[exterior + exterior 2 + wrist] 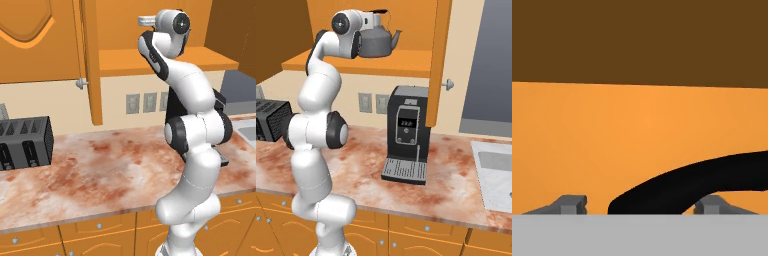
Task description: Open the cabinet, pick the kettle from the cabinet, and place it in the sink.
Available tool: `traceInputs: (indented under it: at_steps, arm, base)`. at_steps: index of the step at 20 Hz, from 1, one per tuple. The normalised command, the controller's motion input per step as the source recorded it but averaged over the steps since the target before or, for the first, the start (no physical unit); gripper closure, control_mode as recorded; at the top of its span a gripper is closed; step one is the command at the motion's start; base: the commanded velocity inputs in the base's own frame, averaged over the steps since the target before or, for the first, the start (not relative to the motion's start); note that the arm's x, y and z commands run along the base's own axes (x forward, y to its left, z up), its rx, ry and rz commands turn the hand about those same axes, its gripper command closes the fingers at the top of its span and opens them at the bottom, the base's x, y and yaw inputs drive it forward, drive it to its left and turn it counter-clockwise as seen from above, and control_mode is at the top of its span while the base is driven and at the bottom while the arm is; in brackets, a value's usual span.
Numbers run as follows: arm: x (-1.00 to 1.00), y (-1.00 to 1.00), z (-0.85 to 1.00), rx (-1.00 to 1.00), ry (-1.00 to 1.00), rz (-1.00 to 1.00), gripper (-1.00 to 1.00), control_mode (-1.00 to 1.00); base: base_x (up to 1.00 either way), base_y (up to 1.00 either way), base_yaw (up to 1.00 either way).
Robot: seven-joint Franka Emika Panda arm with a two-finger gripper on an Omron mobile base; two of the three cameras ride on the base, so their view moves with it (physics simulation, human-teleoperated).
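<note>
reddish marble counter (456, 175) runs nearest, and on it, below and right of the kettle, one black coffee machine (407, 135) stands under the open shelf. one toaster (25, 142) sits on the same counter well left of the kettle, and one sink (496, 170) lies well to the kettle's right and lower, which is where the kettle is meant to end up. one cabinet (401, 60) has its doors swung wide, so the shelf is reachable. one grey kettle (378, 40) rests upright on that shelf, spout away from the arm. the gripper (644, 206) is level with the kettle's top, its two fingertips (571, 205) spread either side of the black arched handle (712, 177), not yet pinching it; likely placed so to close on the handle and lift.
</note>
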Motion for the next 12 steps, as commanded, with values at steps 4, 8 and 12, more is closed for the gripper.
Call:
traceInputs:
  at_steps: [4,8,12]
  arm:
    - [0.05,0.01,-0.04,0.02,0.0,0.0,1.0,-1.0]
    - [0.0,0.0,-0.06,0.0,0.0,0.0,1.0,-1.0]
    - [0.0,0.0,-0.04,0.0,0.0,0.0,1.0,-1.0]
  base:
    - [0.0,0.0,0.0]
    - [0.0,0.0,0.0]
    - [0.0,0.0,0.0]
